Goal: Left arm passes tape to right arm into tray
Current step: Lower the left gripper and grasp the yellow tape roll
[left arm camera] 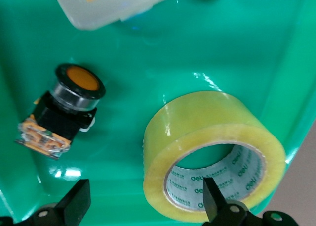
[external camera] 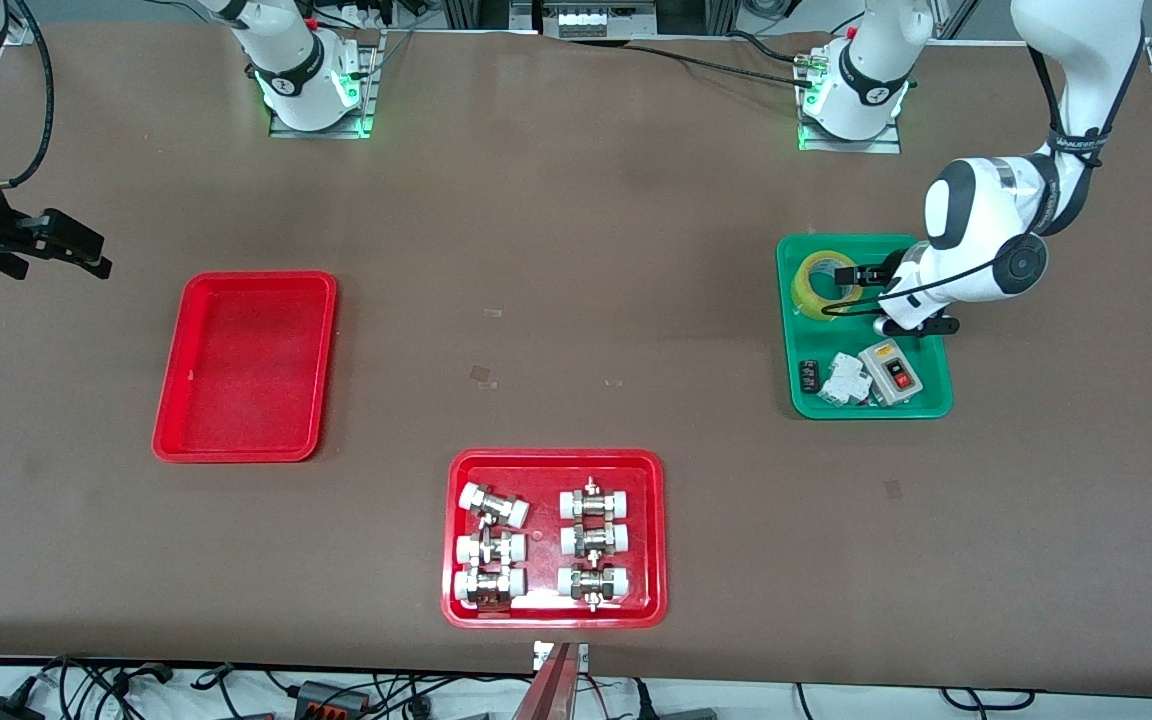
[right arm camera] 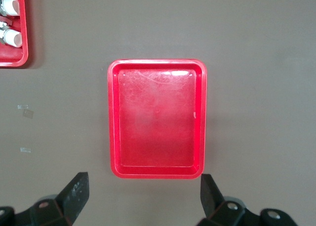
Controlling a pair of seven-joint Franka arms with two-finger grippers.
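Tape (left arm camera: 213, 156) in green tray (left arm camera: 237, 43); left gripper (left arm camera: 143, 201) fingers wide, straddling roll wall.

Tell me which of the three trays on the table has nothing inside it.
The plain red tray toward the right arm's end holds nothing. The other red tray carries metal pipe fittings, and the green tray holds the tape and small parts.

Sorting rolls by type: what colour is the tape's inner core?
Pale grey-white with green printed lettering, inside the translucent yellow tape; clearest in the left wrist view.
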